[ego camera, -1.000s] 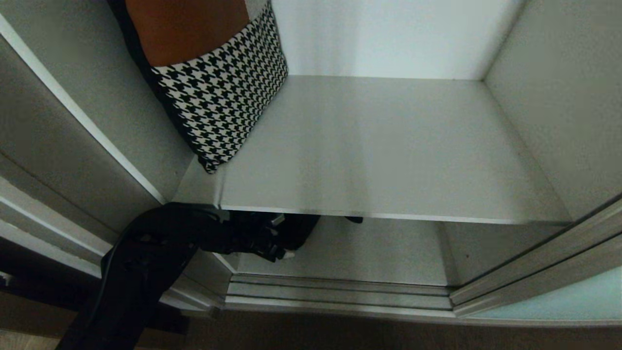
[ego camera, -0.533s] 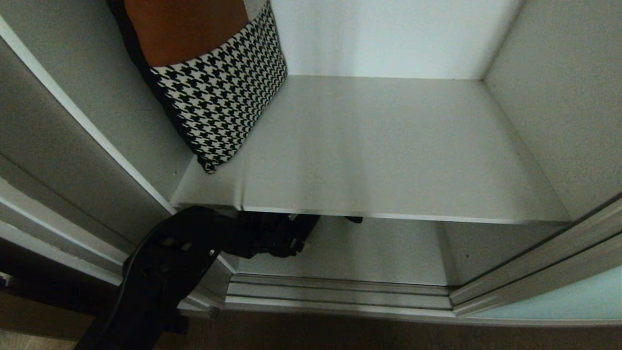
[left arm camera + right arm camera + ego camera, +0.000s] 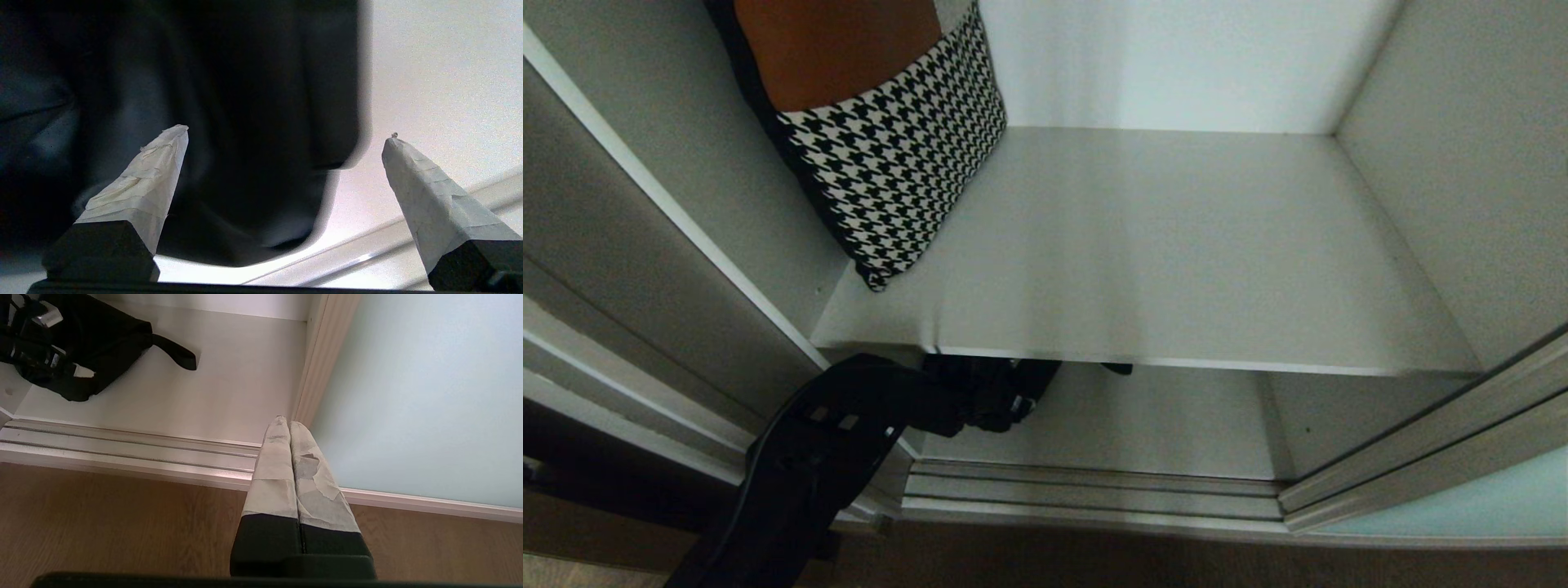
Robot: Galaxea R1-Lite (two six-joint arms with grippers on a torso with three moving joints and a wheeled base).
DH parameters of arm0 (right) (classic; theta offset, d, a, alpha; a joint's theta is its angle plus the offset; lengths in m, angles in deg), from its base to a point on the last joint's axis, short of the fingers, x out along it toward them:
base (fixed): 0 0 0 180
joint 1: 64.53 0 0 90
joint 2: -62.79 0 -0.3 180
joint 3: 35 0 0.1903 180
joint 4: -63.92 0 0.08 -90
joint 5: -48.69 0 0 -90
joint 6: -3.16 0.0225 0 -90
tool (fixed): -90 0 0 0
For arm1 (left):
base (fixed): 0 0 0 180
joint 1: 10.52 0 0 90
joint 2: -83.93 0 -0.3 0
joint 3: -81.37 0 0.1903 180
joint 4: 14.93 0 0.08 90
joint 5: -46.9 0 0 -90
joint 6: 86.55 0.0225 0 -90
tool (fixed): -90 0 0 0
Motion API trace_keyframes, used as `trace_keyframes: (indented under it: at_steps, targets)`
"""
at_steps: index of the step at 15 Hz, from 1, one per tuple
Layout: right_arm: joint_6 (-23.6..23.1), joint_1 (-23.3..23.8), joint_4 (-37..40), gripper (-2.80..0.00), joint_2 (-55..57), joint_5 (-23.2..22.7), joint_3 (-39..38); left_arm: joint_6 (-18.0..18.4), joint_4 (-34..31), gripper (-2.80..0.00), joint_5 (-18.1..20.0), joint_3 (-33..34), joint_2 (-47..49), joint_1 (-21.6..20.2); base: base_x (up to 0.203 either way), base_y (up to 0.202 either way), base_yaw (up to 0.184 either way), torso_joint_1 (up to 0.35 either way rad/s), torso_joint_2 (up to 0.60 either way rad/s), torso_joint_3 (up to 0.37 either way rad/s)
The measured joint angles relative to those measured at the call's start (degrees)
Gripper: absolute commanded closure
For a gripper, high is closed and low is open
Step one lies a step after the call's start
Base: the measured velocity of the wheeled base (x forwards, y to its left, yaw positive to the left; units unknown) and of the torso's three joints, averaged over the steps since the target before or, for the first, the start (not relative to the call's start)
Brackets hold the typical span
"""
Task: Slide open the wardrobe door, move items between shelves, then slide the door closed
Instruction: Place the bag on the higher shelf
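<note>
Left side: the left gripper (image 3: 286,136) is reaching in under the upper shelf (image 3: 1160,261), jaws spread wide and holding nothing. The left wrist view is showing what the head view is hiding: a black bag (image 3: 229,122) is lying between and just ahead of the two taped fingertips (image 3: 163,163), one tip over the dark fabric, the other over bare lower shelf (image 3: 441,73). Contact cannot be told.

Above the jaws, one houndstooth-and-orange cushion (image 3: 890,155) is leaning against the left wall on the upper shelf.

Right wrist view: the bag's strap (image 3: 173,355) is trailing across the lower shelf, and the silver floor track (image 3: 122,445) is meeting a wooden floor (image 3: 102,522). The right gripper (image 3: 289,424) is hanging outside the wardrobe, jaws pressed together, empty.

Right side: the sliding wardrobe door (image 3: 425,396) is standing slid open, just beside the right jaws.

Count: two shelves, one bag, one cushion, one door.
</note>
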Motion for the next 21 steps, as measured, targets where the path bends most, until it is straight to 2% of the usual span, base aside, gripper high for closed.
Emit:
trace_keyframes:
  at_steps: [4,9,15,17,21]
  targets:
    - [0.04,0.00,0.00,0.00,0.00,0.00,0.00,0.27,-3.95,-2.80,-1.41,-0.02,0.12,-0.13,0.000,0.000,0.000,0.000,0.00,0.000]
    - [0.02,0.00,0.00,0.00,0.00,0.00,0.00,0.00,-10.67,-2.80,0.68,0.26,-0.83,-0.53,0.000,0.000,0.000,0.000,0.00,0.000]
    - [0.04,0.00,0.00,0.00,0.00,0.00,0.00,-3.20,-6.25,-2.80,4.06,-0.15,-0.75,-0.66,0.000,0.000,0.000,0.000,0.00,0.000]
    - [0.06,0.00,0.00,0.00,0.00,0.00,0.00,-3.77,-2.65,-2.80,4.16,-0.15,-0.30,-0.63,0.000,0.000,0.000,0.000,0.00,0.000]
    - [0.04,0.00,0.00,0.00,0.00,0.00,0.00,-3.95,0.45,-2.80,4.05,-0.26,0.39,-0.69,0.000,0.000,0.000,0.000,0.00,0.000]
